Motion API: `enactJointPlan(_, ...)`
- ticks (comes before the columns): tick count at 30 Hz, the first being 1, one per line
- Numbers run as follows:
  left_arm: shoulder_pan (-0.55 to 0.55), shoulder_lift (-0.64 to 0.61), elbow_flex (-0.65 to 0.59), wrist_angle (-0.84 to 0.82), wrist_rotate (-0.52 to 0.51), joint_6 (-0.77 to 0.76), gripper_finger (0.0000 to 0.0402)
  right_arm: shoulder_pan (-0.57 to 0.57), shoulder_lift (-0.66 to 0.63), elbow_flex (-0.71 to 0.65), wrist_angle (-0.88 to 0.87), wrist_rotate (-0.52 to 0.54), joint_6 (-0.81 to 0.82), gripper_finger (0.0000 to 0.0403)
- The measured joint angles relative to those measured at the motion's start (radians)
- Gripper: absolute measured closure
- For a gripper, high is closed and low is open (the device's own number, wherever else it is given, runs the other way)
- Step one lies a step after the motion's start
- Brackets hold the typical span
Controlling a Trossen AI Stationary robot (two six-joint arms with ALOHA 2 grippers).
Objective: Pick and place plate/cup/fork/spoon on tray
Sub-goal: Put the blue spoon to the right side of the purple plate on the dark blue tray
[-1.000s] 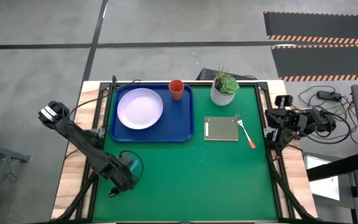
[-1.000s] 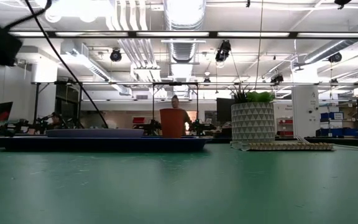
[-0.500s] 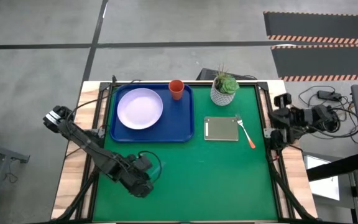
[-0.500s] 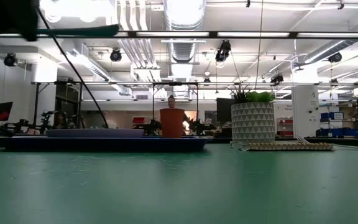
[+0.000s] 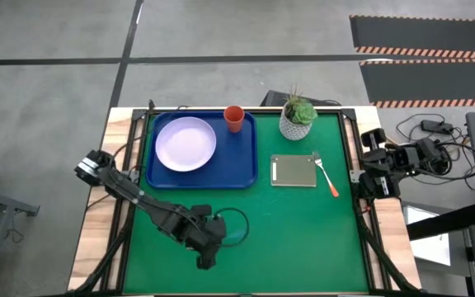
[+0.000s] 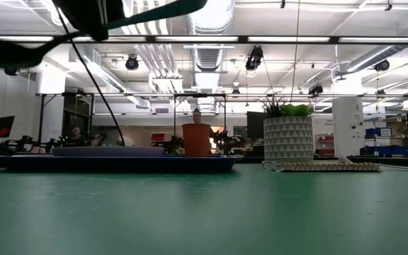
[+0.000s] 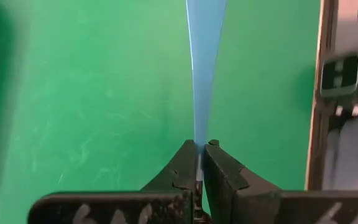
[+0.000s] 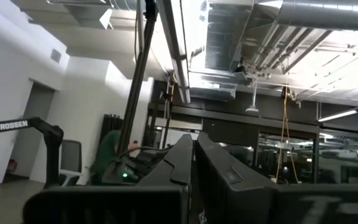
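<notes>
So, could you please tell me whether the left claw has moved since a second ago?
Yes. The left claw, shut on the spoon, has swung rightward below the tray.

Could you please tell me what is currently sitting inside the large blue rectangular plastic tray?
The blue rectangular plastic tray holds the pale lavender round plate and the small orange-red cup. Whatever lies beneath the plate is covered.

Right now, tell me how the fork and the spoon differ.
The fork has an orange handle; the spoon has a light blue one. The fork lies on the table beside the grey-green pad; the spoon is clamped in the left gripper, above the mat. Both are slim and off the tray.
</notes>
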Motion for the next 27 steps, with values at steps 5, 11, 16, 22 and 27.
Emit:
enactJointPlan(5,0.003,0.058,0.017,0.002,0.040,0.165,0.0401,0.000,0.001,0.000,-0.004,0.000,0.016,0.0394)
enactJointPlan(11,0.003,0.116,0.018,-0.002,0.087,0.440,0.0402,0.000,0.001,0.000,-0.004,0.000,0.016,0.0394)
enactJointPlan(16,0.007,0.134,0.016,-0.017,0.091,0.684,0.0402,0.000,0.001,0.000,-0.006,0.002,0.016,0.0394)
enactJointPlan(22,0.025,0.155,-0.022,-0.106,0.074,0.843,0.0402,0.000,0.001,0.000,-0.009,0.003,0.016,0.0394)
enactJointPlan(27,0.024,0.175,-0.078,-0.107,0.073,0.979,0.0402,0.000,0.001,0.000,-0.010,0.006,0.015,0.0394)
